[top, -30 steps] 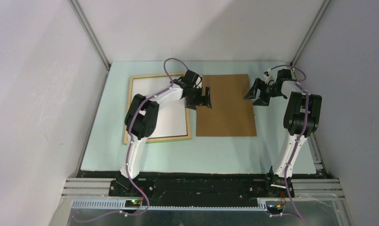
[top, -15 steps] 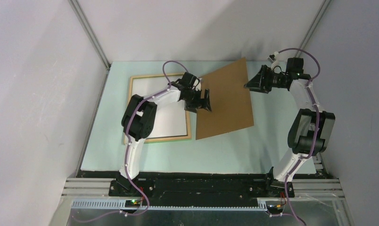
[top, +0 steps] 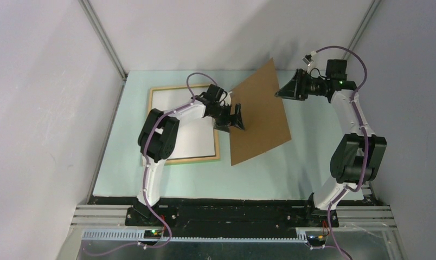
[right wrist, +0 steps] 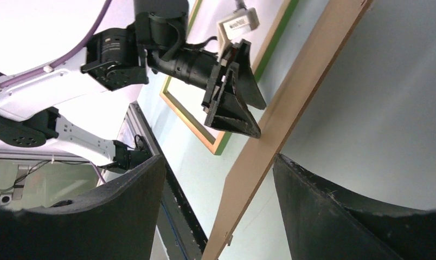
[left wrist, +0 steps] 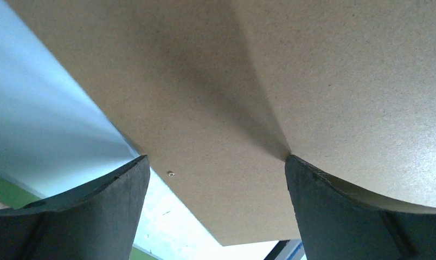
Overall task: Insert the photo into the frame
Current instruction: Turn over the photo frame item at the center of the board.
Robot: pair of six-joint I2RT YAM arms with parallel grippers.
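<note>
My right hand (top: 283,89) is spread wide at the far right edge of the backing board (top: 259,116). In the right wrist view the board runs edge-on between the fingers, lying against one finger with a gap to the other. My left hand (top: 235,116) is also spread wide, at the board's left edge above the right rail of the frame (top: 179,87); the board's brown face spans both fingertips. The board is tilted, its far right corner raised off the counter (top: 308,162); I cannot tell whether its near edge rests there. Its near left corner sits just beside the frame's near right corner. The frame lies flat, pale wood up, with a green outer edge. The photo (top: 197,142) lies inside the rails, white side up. Pale counter shows right of the board and along the near side
</note>
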